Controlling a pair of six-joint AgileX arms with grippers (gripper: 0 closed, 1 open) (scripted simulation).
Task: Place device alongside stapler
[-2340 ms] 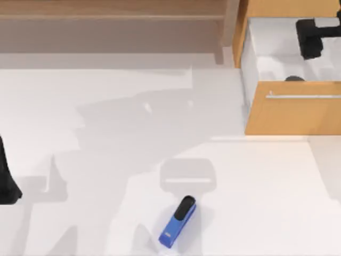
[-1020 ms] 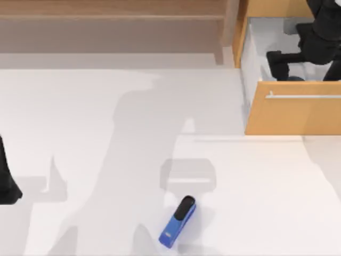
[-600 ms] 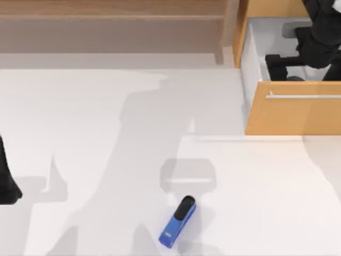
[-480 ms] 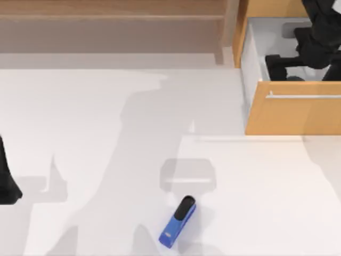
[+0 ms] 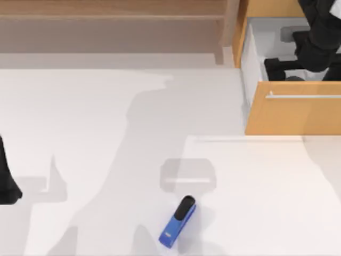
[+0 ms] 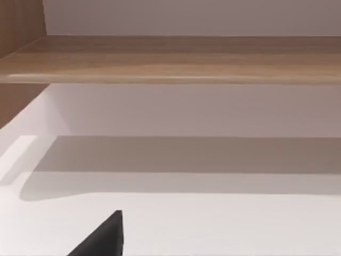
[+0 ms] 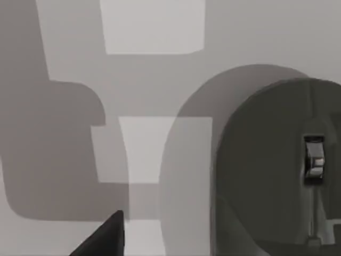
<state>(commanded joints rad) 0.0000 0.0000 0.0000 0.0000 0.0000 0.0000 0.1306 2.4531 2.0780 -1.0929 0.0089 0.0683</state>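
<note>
The stapler (image 5: 178, 221), blue with a black top arm, lies on the white table near the front edge, a little left of centre. The device (image 5: 294, 78) shows as a dark sliver inside the open drawer (image 5: 250, 53) at the back right, just behind the drawer front. In the right wrist view the device (image 7: 266, 176) is a dark rounded body with a scroll wheel, close below the camera. My right gripper (image 5: 279, 68) hangs low in the drawer over the device, open, with one fingertip (image 7: 109, 237) showing beside it. My left gripper (image 5: 6, 186) is parked at the table's left edge.
The drawer's wooden front (image 5: 293, 114) with a metal handle (image 5: 303, 96) juts over the table at the right. A wooden shelf (image 5: 112, 10) runs along the back. White table surface (image 5: 106, 133) spreads between the drawer and the stapler.
My right arm has come down from the drawer's back toward its front, over the device. The stapler and the left arm have not moved.
</note>
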